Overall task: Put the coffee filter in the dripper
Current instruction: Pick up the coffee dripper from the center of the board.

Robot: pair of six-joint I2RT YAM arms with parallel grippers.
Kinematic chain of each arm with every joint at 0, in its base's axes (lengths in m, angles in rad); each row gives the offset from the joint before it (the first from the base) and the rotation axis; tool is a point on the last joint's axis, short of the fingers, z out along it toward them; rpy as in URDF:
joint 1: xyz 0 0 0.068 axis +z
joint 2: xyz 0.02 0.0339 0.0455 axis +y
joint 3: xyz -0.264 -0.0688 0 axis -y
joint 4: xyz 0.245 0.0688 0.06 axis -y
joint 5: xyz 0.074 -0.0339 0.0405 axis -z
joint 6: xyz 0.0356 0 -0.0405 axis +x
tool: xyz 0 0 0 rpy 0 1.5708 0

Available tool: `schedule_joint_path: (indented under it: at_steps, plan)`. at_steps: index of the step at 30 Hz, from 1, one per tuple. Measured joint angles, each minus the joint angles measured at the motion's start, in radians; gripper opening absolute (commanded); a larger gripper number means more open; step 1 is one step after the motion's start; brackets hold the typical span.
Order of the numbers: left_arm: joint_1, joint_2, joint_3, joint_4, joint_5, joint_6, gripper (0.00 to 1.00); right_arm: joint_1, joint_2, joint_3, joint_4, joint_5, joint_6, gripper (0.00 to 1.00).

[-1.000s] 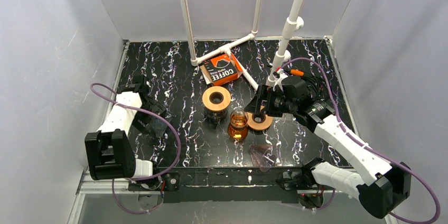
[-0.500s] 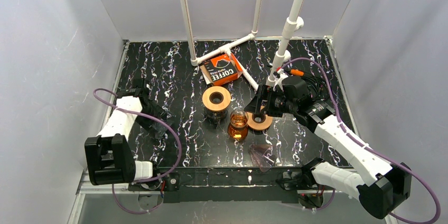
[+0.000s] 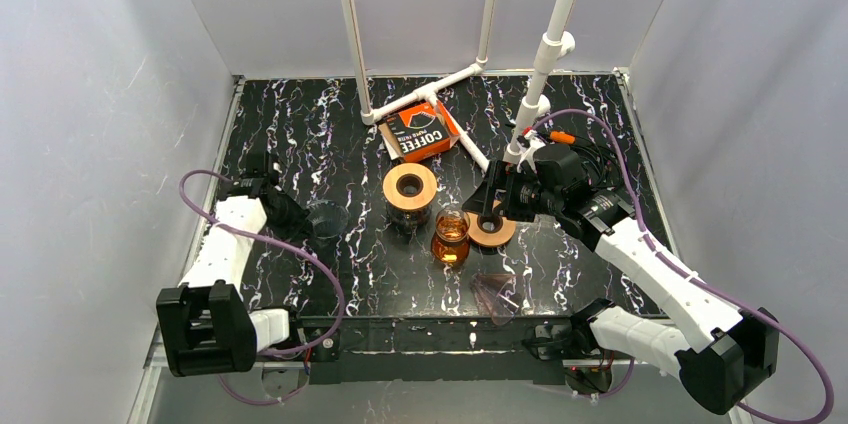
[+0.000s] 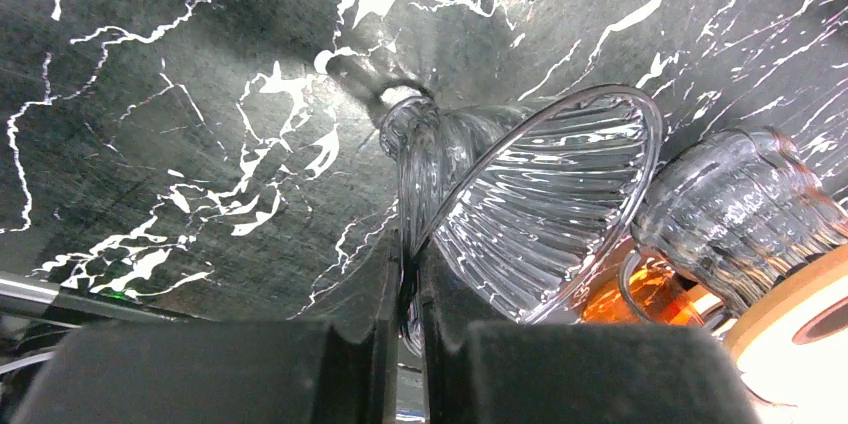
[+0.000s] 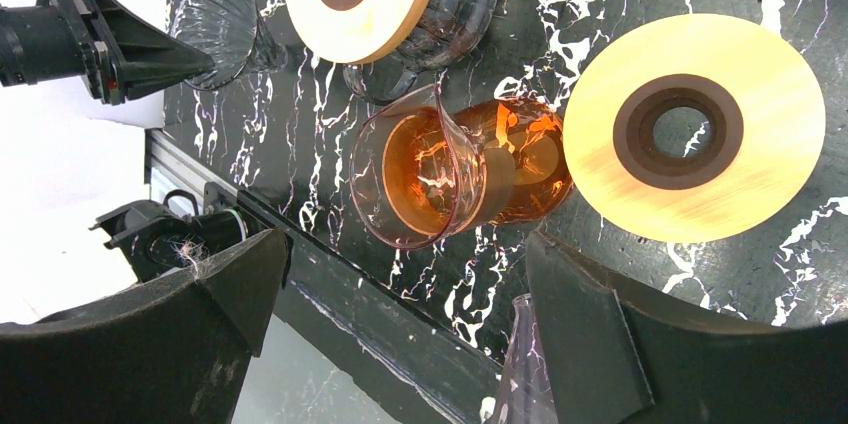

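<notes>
Gripping the rim of the clear glass dripper (image 4: 540,214), the left gripper (image 4: 408,269) has its two fingers pressed together on the ribbed wall, the glass edge pinched between them. The dripper sits well to the left of the amber cup (image 3: 451,237), tilted, its narrow end towards the marble table (image 3: 300,124). I cannot tell whether it touches.

The box of coffee filters (image 3: 420,131) lies flat well behind the amber cup, against the foot of the white pipe frame (image 3: 430,94).

From its base at the corner far to the cup's near left, the left arm runs up that side and the wrist bends in towards the cup. The right arm reaches in on a slant from the cup's near right. The right gripper (image 5: 405,274) hangs just above and right of the cup with its fingers spread wide, holding nothing.

A wooden disc (image 5: 600,144) lies just right of the cup, touching or nearly so. A wood-collared glass vessel (image 3: 410,187) stands just behind and left of it. A pinkish see-through cone (image 3: 497,294) lies near the front table edge, to the cup's near right.

A stretch of bare marble separates the dripper from the collared vessel, with more beyond the dripper on the side away from the cup.
</notes>
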Motion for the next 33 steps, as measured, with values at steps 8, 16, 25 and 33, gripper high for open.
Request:
schedule_joint_path:
  at_steps: [8, 16, 25, 33]
  plan:
    - [0.000, -0.033, -0.016, 0.016, 0.068, 0.047, 0.00, 0.000, 0.001, 0.000, 0.000, 0.000, -0.001, 0.98]
    - [-0.002, -0.147, -0.058, 0.053, 0.158, 0.101, 0.00, 0.000, 0.002, 0.000, 0.000, -0.001, -0.002, 0.98]
    - [-0.006, -0.222, -0.098, 0.182, 0.351, 0.131, 0.00, 0.000, 0.021, 0.000, 0.001, -0.004, -0.005, 0.98]
    - [-0.067, -0.263, -0.102, 0.255, 0.449, 0.156, 0.00, 0.000, 0.045, 0.003, 0.013, -0.032, -0.015, 0.98]
